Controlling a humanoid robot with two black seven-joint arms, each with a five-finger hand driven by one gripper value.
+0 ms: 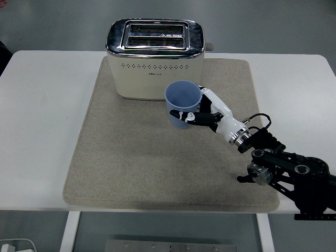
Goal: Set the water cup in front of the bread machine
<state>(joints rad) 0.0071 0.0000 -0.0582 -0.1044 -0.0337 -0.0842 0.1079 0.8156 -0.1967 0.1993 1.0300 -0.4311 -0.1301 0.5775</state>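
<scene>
head view | right robot hand grips cup | just before toaster

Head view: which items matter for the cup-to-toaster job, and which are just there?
In the job:
- blue cup, upright, held by the right hand
- bread machine, at the mat's far edge; the cup is just in front of its right part

Just there:
- grey mat under both
- white table
</scene>
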